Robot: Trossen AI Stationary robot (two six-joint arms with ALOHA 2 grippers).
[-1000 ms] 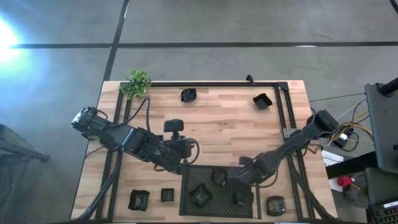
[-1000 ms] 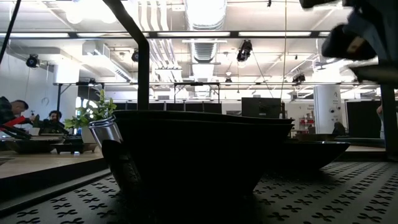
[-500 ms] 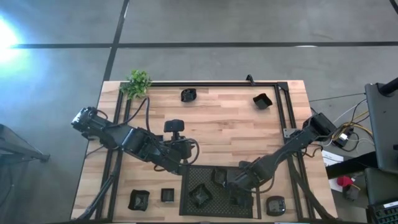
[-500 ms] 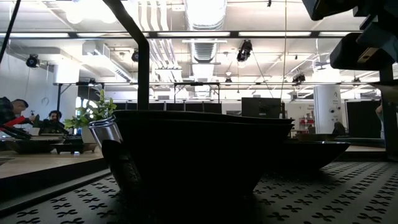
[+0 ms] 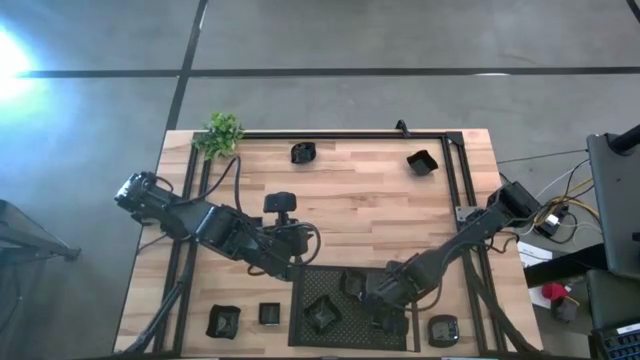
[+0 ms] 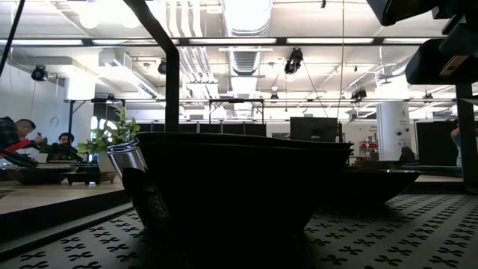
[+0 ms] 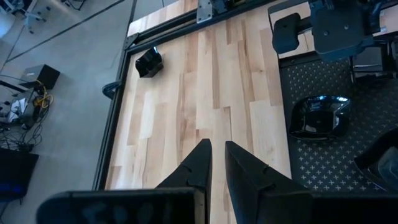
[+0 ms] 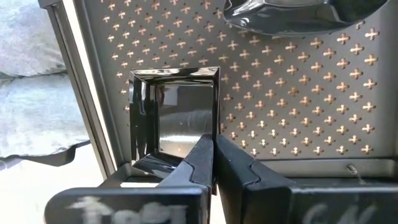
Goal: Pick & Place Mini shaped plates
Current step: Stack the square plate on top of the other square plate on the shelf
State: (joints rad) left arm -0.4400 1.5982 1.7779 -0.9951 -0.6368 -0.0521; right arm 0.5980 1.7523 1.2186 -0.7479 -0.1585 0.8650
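The right gripper (image 8: 214, 146), fingers pressed together, held a square plate (image 8: 176, 112) by its wall near the tray's (image 5: 345, 330) near-right corner. The left gripper (image 7: 214, 155), fingers slightly apart and empty, waited over bare desk (image 5: 360, 200) beside the tray's left edge. Other plates sat along the desk's edges.

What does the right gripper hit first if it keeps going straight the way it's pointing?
Most likely the mesh tray, with the square mini plate in its fingers. In the right wrist view the right gripper, shut, grips that plate's wall. Depth is unclear, so it may already be touching.
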